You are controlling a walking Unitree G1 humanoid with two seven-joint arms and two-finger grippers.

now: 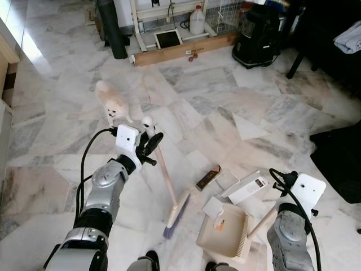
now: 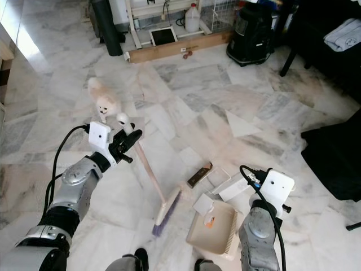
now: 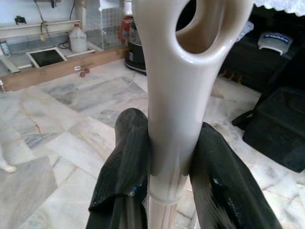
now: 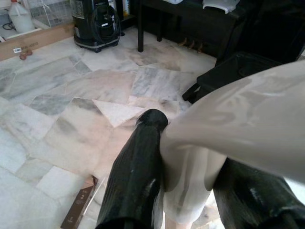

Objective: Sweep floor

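Observation:
My left gripper [image 1: 151, 144] is shut on the top of a cream broom handle [image 1: 165, 175], whose looped end [image 3: 200, 24] shows in the left wrist view between the black fingers [image 3: 125, 157]. The broom's purple-tipped brush head [image 1: 175, 214] rests on the marble floor. My right gripper [image 4: 183, 176] is shut on the cream handle [image 1: 260, 221] of a beige dustpan [image 1: 225, 231] lying on the floor at lower right, with a small orange scrap [image 1: 219, 224] inside. A brown box [image 1: 207, 178] and white boxes [image 1: 243, 187] lie just beyond the pan.
A small cream dog [image 1: 111, 104] stands just past my left gripper. A black vacuum [image 1: 258, 36], a wooden plank [image 1: 186, 49], a jug [image 1: 197, 21] and a black pole [image 1: 112, 31] line the far side. A black bag [image 1: 338, 161] sits at right.

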